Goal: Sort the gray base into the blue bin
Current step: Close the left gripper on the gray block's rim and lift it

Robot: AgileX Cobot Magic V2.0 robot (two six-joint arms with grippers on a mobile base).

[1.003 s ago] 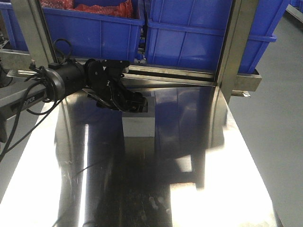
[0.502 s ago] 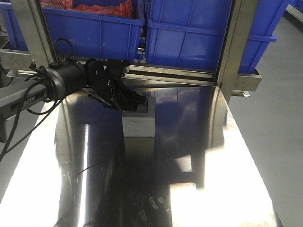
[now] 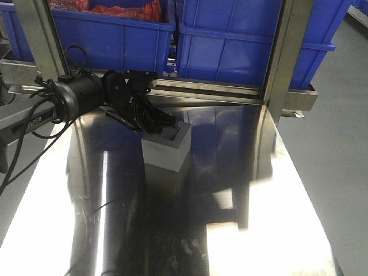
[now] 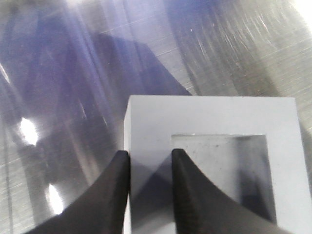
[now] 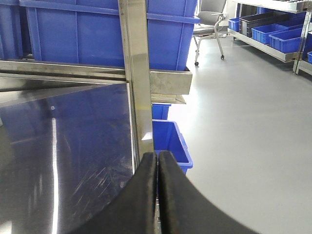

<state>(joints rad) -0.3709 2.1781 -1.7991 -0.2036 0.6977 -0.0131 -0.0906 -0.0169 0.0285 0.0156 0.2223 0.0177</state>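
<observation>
Left end effector (image 3: 156, 123) clamps one rim wall of gray base (image 3: 167, 150), one finger (image 4: 187, 190) in the recess, the other outside. Base sits slightly turned on table (image 3: 259, 218), well short of blue bin (image 3: 241, 52). Right end effector (image 5: 157, 163) is pinched together, empty.

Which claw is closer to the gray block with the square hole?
Left. The left claw pinches one wall of the gray base, a finger either side. The right claw is shut, at the right edge of the table.
</observation>
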